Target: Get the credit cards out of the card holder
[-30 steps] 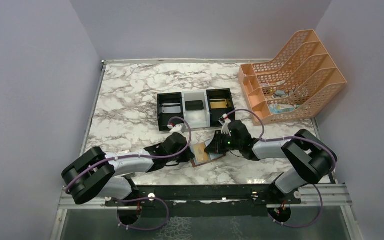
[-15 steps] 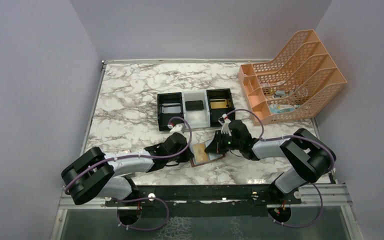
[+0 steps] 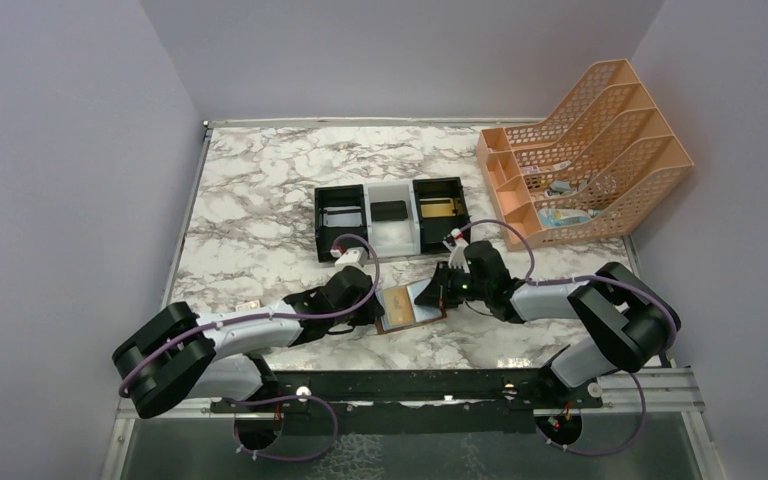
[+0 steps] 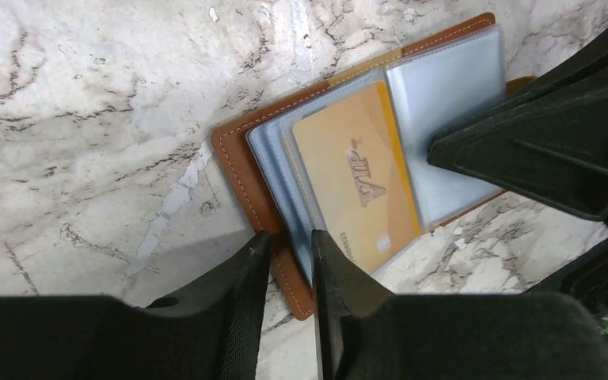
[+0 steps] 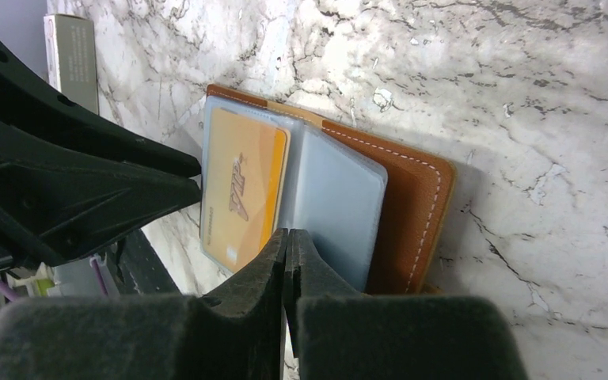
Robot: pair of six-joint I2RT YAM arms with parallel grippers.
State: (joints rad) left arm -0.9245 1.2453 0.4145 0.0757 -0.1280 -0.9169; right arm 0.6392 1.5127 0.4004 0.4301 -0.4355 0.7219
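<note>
Between the two sets of jaws, on the table [image 3: 260, 190], the card holder [image 4: 241, 170] is lying open, brown cover down and clear sleeves facing up. Left jaws: standing nearly closed with only a narrow gap, straddling the near edge of the cover and lowest sleeve, not pinching that edge. Right jaws: pressing tip to tip with no gap showing, tips sitting on the sleeves just beside the gold credit card [image 4: 360, 178]; whether a thin sleeve leaf is being nipped between them cannot be told. Gold credit card: sitting inside a sleeve on the half nearer the left jaws, marked VIP, not yet withdrawn. Beyond both jaws and well apart, the three-compartment tray [image 3: 317, 225] is holding a dark card [image 3: 390, 211] in its middle section. Step in hand, as judged: the right jaws are steadying the holder while the left jaws are working at the sleeves to reach the card. Next move, as judged, is calling for the left jaws opening slightly, catching the card's own edge rather than the plastic, and drawing it out along the sleeve mouth without dragging the holder.
</note>
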